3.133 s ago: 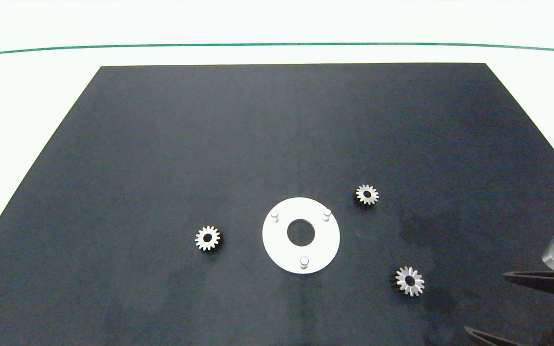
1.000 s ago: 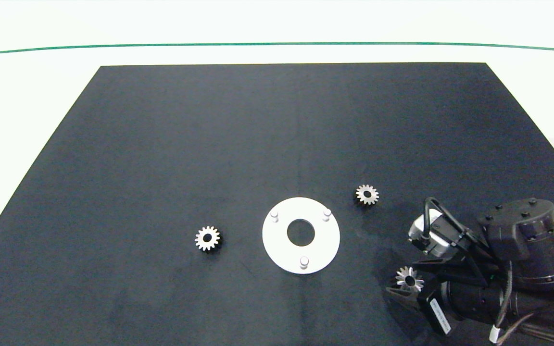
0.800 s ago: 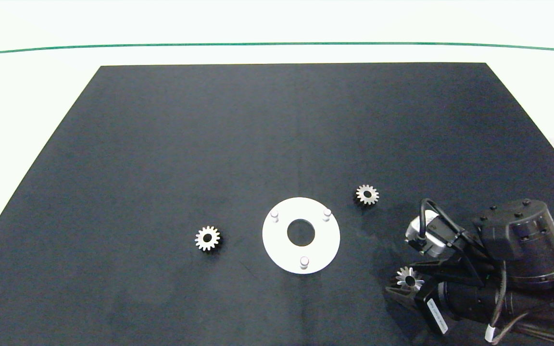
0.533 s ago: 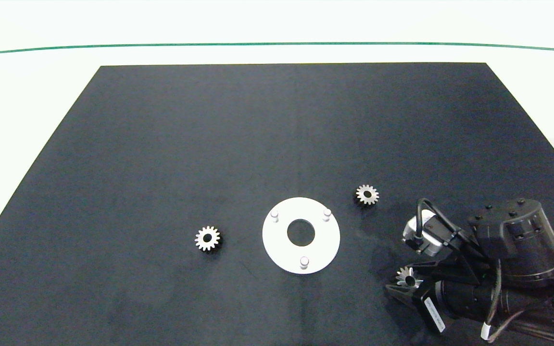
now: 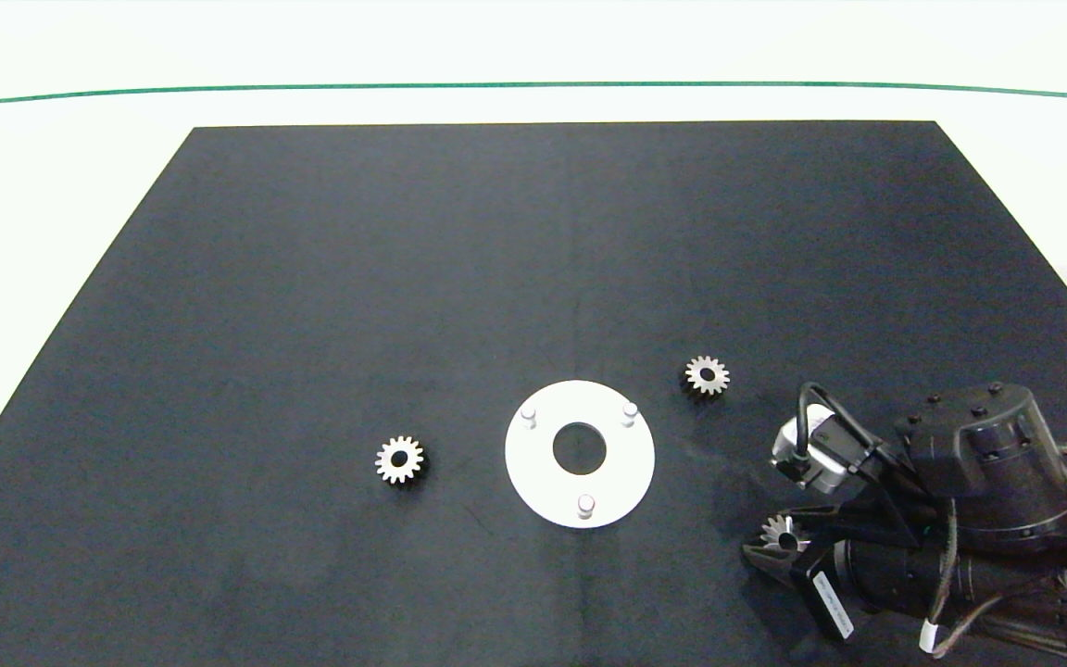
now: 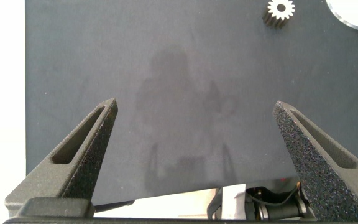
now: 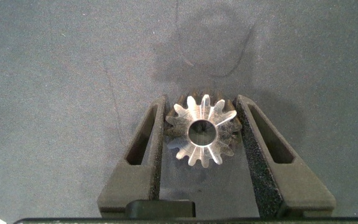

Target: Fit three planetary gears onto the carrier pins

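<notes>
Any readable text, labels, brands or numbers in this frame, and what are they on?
White sticker on the right arm's wrist, behind the right gripper: it carries print, too small to read.
White tag on the right arm's cable: nothing legible.
The planetary gears, white disc and black mat carry no markings.
So no text can be read.

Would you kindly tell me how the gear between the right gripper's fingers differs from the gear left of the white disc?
The gear at the right gripper sits between its closed fingers; the left gear lies free, untouched. The former is half hidden in the head view, the latter fully visible. Both rest on the black mat, off the pins.
</notes>
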